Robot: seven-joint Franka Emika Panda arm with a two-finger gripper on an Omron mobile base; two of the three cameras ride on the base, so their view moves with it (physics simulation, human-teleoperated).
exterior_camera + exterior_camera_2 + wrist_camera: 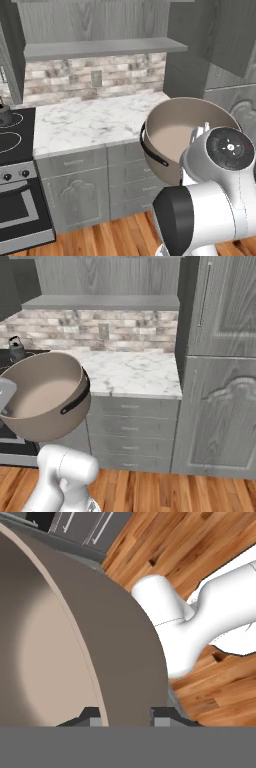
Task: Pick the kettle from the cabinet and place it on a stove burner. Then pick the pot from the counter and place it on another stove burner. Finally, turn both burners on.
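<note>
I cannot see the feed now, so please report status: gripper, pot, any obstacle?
Gripper shut on pot wall. Pot lifted off counter, tilted, in front of drawers. Kettle already on stove. No obstacle seen.

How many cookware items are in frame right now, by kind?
Wide round tan-brown pot with black side handles, clamped by its wall in the gripper and held off the counter: 1
Small dark grey metal kettle with an arched handle, on the black stovetop: 1
Total: 2
</note>
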